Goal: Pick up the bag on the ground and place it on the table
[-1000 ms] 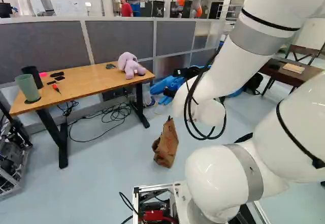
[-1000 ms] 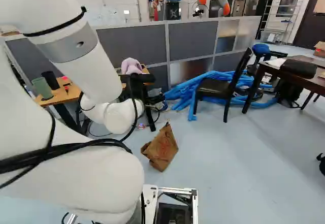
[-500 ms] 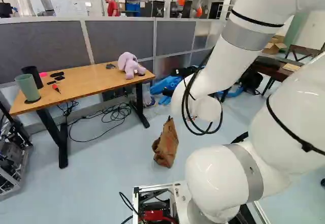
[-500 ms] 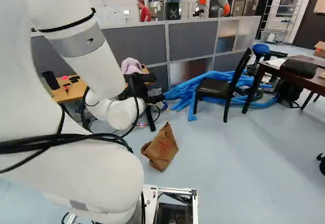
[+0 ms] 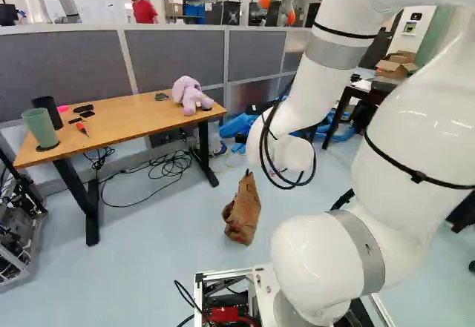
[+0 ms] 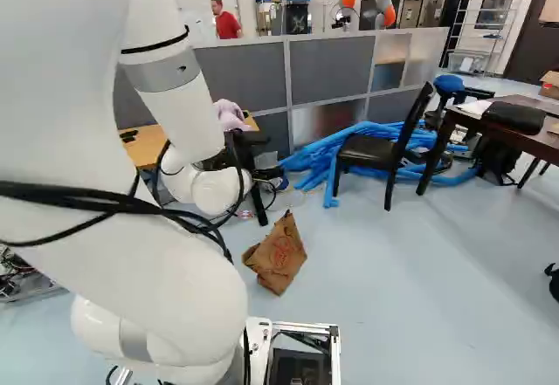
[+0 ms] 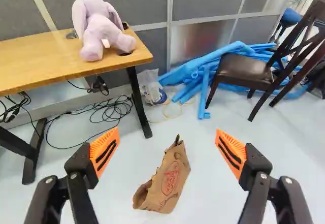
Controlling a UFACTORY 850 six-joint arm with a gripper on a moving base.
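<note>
Fingers (image 7: 104, 151) stand wide apart, gripping nothing, while the brown paper bag (image 7: 166, 182) sits on the floor (image 5: 171, 268) ahead, nearer than the wooden tabletop (image 5: 126, 121) and right of its right end.

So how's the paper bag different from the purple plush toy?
The brown paper bag is on the floor, while the purple plush toy is up on the wooden table. The bag looks creased and angular; the toy is soft-looking and rounded, with floppy ears. The bag carries a red printed mark, whereas the toy has a small white tag. What they share: neither is held by the claw.
</note>
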